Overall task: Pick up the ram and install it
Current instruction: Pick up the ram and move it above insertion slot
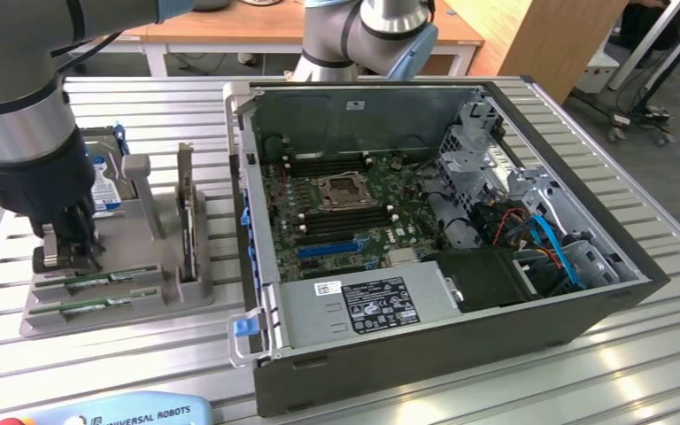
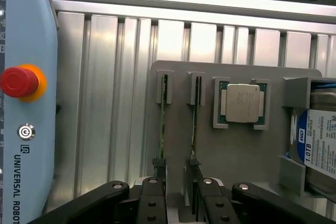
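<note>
Well, at the exterior view's left the gripper [image 1: 66,255] hangs partly open and empty over the grey holder [image 1: 192,288]. It is poised at one end of the ram sticks [image 2: 163,116], which stand on edge side by side. Their long axes run straight away from the fingertips. The open computer case [image 1: 435,221] sits further right.

Grey tube arm [image 1: 10,97] is wearing pale blue joint caps [image 1: 414,51], black cable [image 1: 86,49] is running along it; black gripper [image 2: 176,167] is carrying silver screws [image 2: 116,186].
</note>
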{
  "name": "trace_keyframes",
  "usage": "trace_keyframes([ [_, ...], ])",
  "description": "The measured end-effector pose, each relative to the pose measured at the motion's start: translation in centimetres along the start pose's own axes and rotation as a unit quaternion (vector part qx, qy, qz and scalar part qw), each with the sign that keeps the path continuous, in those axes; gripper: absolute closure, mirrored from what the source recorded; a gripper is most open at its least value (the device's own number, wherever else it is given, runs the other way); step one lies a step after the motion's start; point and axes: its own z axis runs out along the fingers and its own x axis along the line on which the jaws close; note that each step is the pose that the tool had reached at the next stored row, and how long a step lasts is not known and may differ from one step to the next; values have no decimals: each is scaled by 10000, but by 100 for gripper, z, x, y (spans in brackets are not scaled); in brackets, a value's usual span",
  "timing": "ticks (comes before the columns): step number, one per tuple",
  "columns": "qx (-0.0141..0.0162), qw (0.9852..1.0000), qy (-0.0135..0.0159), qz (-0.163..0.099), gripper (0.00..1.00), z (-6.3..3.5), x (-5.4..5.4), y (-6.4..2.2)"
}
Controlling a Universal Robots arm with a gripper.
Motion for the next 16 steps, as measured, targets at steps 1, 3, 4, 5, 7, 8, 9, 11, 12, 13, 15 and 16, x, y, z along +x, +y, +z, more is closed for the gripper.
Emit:
trace_keyframes([
  [1, 0, 10000, 0, 0, 70, 17, 1, -1],
  [3, 0, 10000, 0, 0, 70, 53, 2, -2],
  [4, -1, 10000, 0, -1, 70, 70, 3, -3],
  [5, 0, 10000, 0, 0, 70, 85, 3, -4],
  [7, 0, 10000, 0, 0, 70, 112, 3, -5],
  [8, 0, 10000, 0, 0, 70, 125, 4, -5],
  [9, 0, 10000, 0, -1, 70, 140, 4, -6],
  [11, 0, 10000, 0, 0, 70, 166, 5, -7],
  [12, 0, 10000, 0, 0, 70, 176, 5, -8],
  [13, -1, 10000, 1, 0, 70, 175, 5, -7],
  [15, 0, 10000, 0, -2, 70, 176, 19, -8],
  [16, 0, 10000, 1, 0, 70, 175, 49, -6],
])
